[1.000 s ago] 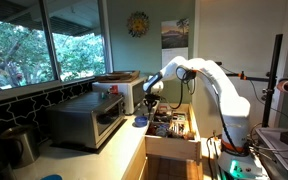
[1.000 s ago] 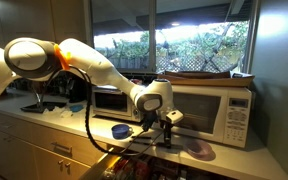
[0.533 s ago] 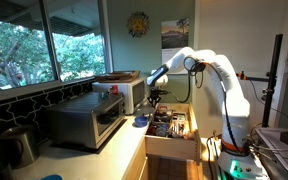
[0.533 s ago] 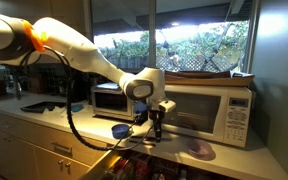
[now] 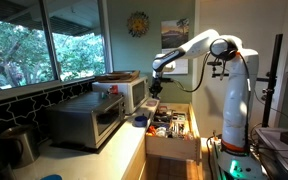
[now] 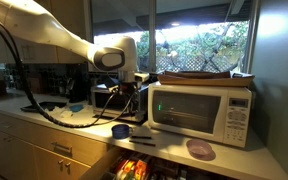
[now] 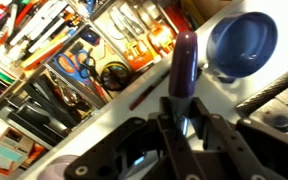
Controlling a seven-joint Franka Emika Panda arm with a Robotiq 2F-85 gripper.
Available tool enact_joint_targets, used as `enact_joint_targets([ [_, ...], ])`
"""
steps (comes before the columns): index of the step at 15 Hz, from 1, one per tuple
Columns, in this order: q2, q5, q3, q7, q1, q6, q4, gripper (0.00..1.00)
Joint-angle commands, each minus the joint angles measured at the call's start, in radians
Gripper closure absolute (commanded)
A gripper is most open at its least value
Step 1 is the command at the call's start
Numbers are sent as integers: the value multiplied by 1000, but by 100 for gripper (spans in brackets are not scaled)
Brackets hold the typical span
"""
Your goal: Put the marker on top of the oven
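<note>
**Jaws.** Mine, closed on the marker [image 7: 184,62], pinching its lower end. The purple barrel stands out past my fingertips in the wrist view.

**Marker.** Off the table [image 5: 96,160] and held in the air. Below it in the wrist view are the open drawer [image 7: 69,70] of tools and the blue bowl [image 7: 242,42]. In an exterior view I hang beside the white microwave [image 5: 130,90].

**Oven** [image 5: 84,120]. Silver, with a dark glass door. It sits on the table next along from the microwave, on the side nearer my base. The top is flat and well apart from the marker.

**Step in hand, as I judge it.** The carry: the marker is gripped and lifted, and placing has not begun.

**Next move calls for.** Travel away from the microwave, high enough to clear the oven, to a spot over its roof. Then lower until the marker is close to the metal and lying near flat before I part. A round barrel released tilted or from height could roll off the edge.
</note>
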Motion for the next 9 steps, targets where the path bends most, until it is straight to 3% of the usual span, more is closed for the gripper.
enact_joint_targets([
  [1, -163, 100, 35, -94, 62, -18, -85, 94],
  [2, -88, 45, 27, -31, 43, -9, -28, 75],
  [4, -142, 72, 42, -47, 67, -16, -48, 75],
  [5, -153, 76, 42, -52, 69, -16, -56, 94],
  [6, -141, 139, 34, -93, 87, 10, -67, 94],
  [9, -114, 194, 96, -162, 161, 95, -24, 94],
])
